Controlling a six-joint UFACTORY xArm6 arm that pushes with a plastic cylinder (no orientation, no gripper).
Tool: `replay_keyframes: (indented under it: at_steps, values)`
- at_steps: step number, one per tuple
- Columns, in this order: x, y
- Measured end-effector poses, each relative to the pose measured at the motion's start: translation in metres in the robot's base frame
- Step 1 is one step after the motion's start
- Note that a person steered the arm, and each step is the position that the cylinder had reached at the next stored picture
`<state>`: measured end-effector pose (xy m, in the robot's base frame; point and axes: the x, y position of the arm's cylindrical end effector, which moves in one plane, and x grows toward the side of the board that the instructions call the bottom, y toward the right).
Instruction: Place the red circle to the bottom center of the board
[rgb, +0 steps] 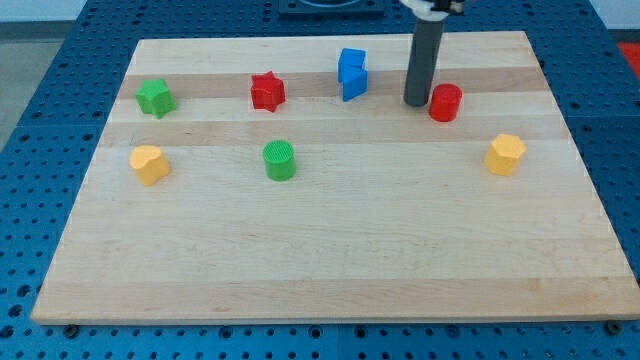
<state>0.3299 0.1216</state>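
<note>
Red circle upper right on the surface, my tip just left, no claw fitted: may skid right, not down.

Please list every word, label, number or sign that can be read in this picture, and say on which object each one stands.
None: no text can be read anywhere.
The wooden board, the red circle, the other coloured blocks and the dark rod ending in my tip, just left of the red circle, all show plain surfaces.
</note>
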Motion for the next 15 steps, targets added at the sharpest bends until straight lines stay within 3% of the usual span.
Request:
replay_keyframes:
  at_steps: [5,7,9,11,13,14,15]
  values:
    - [-0.007,0.099]
    - [-0.004,0.092]
    - [0.004,0.049]
    - [0.048,0.007]
    - [0.039,0.01]
    - [-0.021,0.074]
    - [-0.005,0.121]
